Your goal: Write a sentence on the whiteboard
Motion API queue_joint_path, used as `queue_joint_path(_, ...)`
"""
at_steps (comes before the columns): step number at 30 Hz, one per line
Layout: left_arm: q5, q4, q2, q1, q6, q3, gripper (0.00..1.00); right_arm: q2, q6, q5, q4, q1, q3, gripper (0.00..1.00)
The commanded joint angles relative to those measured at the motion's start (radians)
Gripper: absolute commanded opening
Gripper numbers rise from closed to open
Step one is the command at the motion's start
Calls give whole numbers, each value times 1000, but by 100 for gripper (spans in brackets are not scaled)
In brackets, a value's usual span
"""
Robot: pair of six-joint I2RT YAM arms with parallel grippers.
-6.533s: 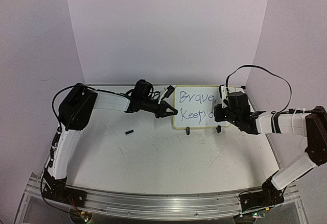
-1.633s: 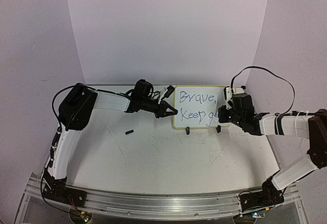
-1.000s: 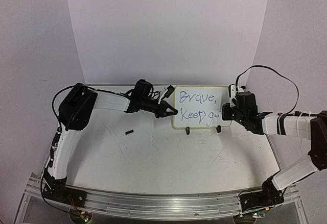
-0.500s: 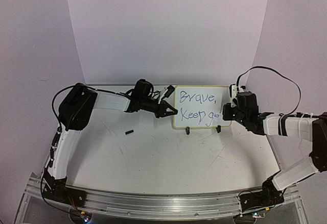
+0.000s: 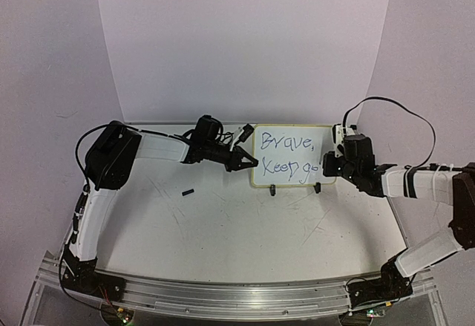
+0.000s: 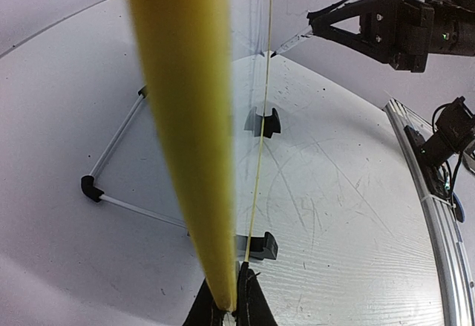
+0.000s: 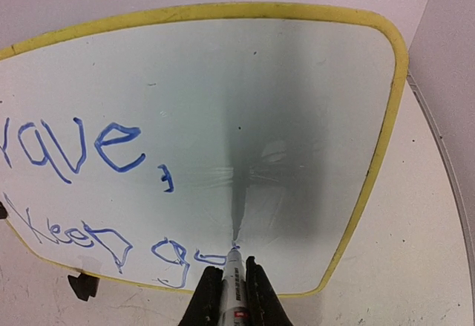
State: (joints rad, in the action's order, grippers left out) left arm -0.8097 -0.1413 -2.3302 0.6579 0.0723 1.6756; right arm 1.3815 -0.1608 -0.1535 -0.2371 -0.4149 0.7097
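The small white rectangular whiteboard with the cream-yellow rim (image 5: 289, 155) stands on its long edge at the far side of the scratched white tabletop (image 5: 223, 229), propped on two tiny black clip feet (image 5: 273, 189), right between my two arms. I'd guess it's light, thin and stiff, with a slick face, so on feet that small it'll tip or skid under any real push. The rim is the place to grab, not the face. The left gripper (image 6: 230, 304) is pinched shut on the yellow rim at the board's left end. The right gripper (image 7: 228, 296) is clamped on a white-barrelled blue marker (image 7: 232, 274), with the tip right at the board after "go". Can't tell if it's actually touching.
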Motion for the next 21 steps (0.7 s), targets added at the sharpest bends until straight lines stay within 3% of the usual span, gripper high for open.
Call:
queue_joint_path(1,167,135,-49,-15,64,-1,0,26,-17,5,-5,1,7,0)
queue_joint_path(21,167,135,-50,-15,65,-1,0,70,-28,-7,-12,1,4,0)
